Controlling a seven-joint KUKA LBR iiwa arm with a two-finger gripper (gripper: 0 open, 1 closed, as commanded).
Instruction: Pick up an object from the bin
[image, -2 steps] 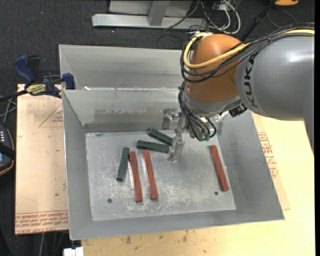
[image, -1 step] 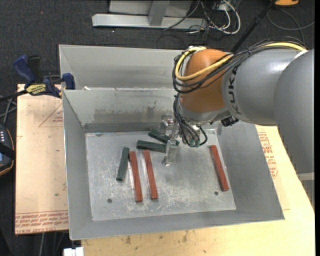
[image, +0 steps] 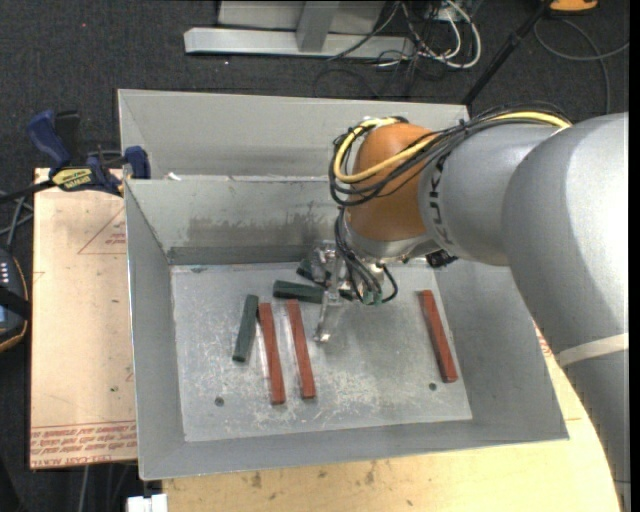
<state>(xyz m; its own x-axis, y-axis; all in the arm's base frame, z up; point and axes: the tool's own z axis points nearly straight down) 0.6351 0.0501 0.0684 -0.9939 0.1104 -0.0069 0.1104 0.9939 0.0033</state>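
Dark green short bar (image: 298, 291), seemingly of plastic, lies flat on the floor of the grey metal bin (image: 150, 300) near its back wall. It is the thing nearest the gripper (image: 325, 322), just to that gripper's left in the camera view. I judge it the likely pick, though nothing shows held in the gripper. Whether the gripper is clenched or released I cannot tell, since the orange wrist cover (image: 385, 195) and its cables hang above it and hide the gap. The slender metal tip points down at bare floor beside the bar's right end. It is close to the bar, but whether they touch is unclear.

The bar lies almost crosswise, left to right, so a grasp would probably have to close across its narrow width, from front to back.

Further out, two long red-brown bars (image: 270, 352) lie side by side in front of the green one, running front to back. A second dark green bar (image: 245, 328) leans just beside them on the left. A single red-brown bar (image: 437, 335) lies well apart on the right. All rest loose and flat, but only the one on the right has room all around it.
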